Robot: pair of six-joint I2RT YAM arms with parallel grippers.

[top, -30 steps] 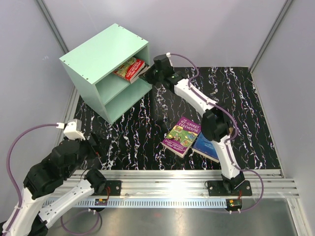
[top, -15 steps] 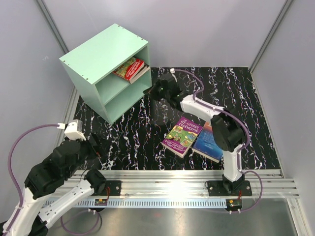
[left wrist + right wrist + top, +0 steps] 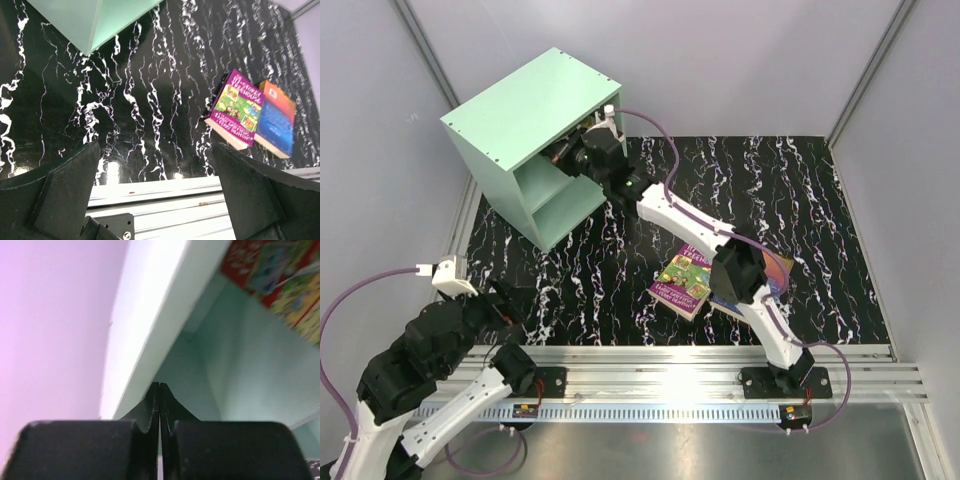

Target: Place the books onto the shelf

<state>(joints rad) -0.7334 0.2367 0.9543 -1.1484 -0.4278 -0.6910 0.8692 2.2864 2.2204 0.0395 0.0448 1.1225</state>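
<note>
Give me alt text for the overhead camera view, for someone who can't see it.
The right arm reaches across a black marbled table, its shut gripper at the upper compartment of a mint-green shelf. A purple book and a blue book lie flat near the arm's base.

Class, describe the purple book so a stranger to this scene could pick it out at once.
On the black, white-veined tabletop, two books lie side by side near the front rail. The purple book is the one nearer the mint-green shelf, with a green cartoon cover; its neighbour is blue and orange.
</note>
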